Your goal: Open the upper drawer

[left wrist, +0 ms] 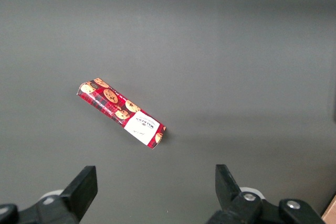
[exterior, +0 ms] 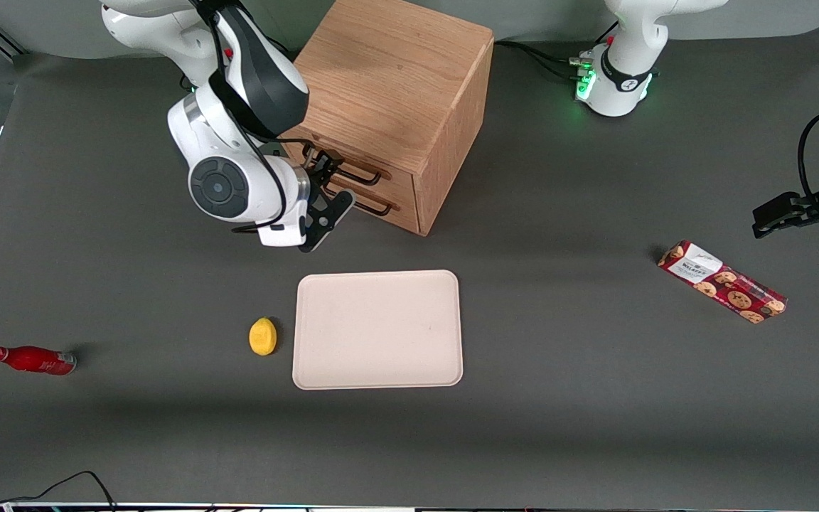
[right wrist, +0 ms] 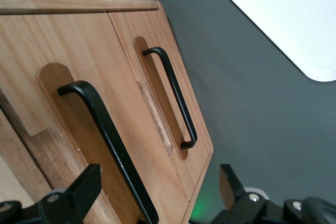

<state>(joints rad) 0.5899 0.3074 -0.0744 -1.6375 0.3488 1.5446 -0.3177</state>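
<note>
Nearby, open-fingered gripper (exterior: 325,186) before upper drawer (exterior: 352,158) handle (right wrist: 107,148); "Walkers" on cookie pack (exterior: 722,281).

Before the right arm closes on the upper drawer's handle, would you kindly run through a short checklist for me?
1. Pincer at the cabinet front: ok.
2. Fingers open: ok.
3. Upper drawer handle between the fingers, not the lower handle: ok.
4. Upper drawer shut: ok.
5. Pull path: tray and lemon lie nearer the front camera, apart from the cabinet: ok.
6. Fingers deep enough around the handle: cannot tell.
</note>
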